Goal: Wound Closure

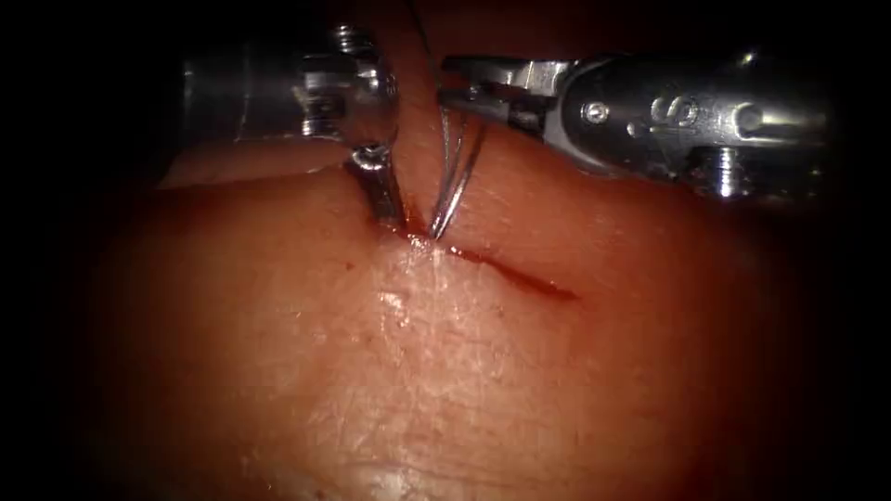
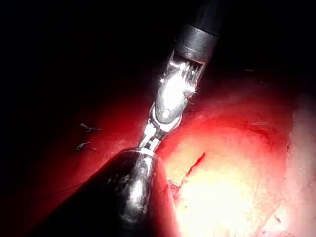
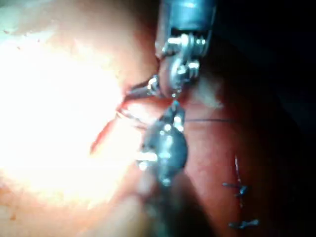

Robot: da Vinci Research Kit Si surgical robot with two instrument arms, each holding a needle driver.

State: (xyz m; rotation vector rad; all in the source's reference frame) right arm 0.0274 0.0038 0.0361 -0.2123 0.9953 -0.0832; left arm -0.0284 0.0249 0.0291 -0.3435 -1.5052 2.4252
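Right tool (image 1: pixel 455 91) clamped on needle (image 1: pixel 455 190) upper end, tip in cut (image 1: pixel 506 269); left tool (image 1: pixel 380 199) pressing tissue (image 1: pixel 445 371), jaws unclear. Keep grip firm, follow curve.

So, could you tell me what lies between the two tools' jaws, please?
In the endoscope view, the needle and thread lie between the left tool and right tool.

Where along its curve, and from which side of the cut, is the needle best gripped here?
Probably high on its body, from the right. The needle arcs down from the right tool, whose jaws hold its upper end, to a tip at the cut. The left tool presses the tissue beside that tip, crowding it.
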